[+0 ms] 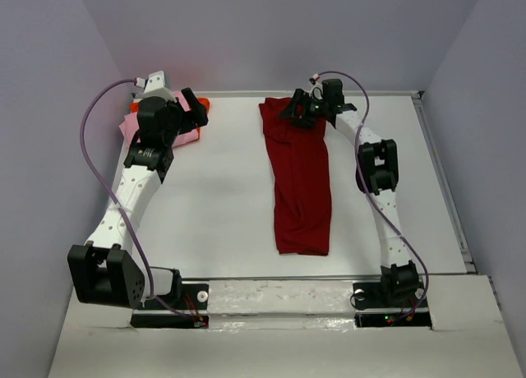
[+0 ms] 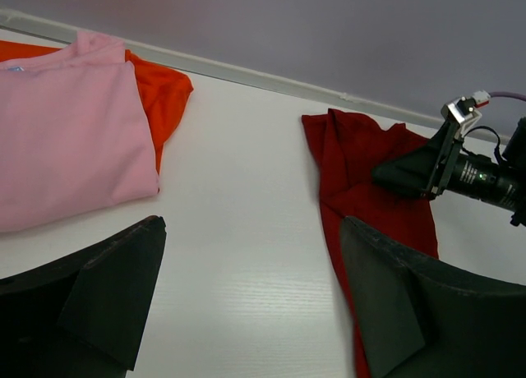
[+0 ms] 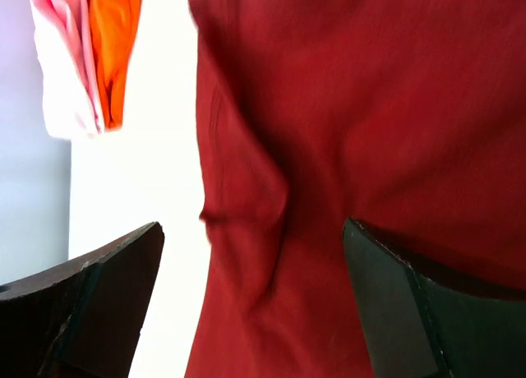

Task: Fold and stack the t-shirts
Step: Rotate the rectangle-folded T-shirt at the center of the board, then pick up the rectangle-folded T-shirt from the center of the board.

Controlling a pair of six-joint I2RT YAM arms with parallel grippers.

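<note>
The dark crimson t-shirt lies as a long narrow strip running front to back, right of the table's middle. Over its far end hovers my right gripper, open, its jaws straddling the cloth's left edge with nothing pinched. The pink t-shirt lies folded at the far left on top of the orange-red t-shirt, of which only an edge shows. My left gripper hangs open beside that pile, over bare table. In the left wrist view the pink t-shirt lies at left and the crimson t-shirt at right.
Grey walls close the table on the left, back and right, with a raised rail along the right edge. Both arm bases sit at the near edge. A purple cable loops beside the left arm.
</note>
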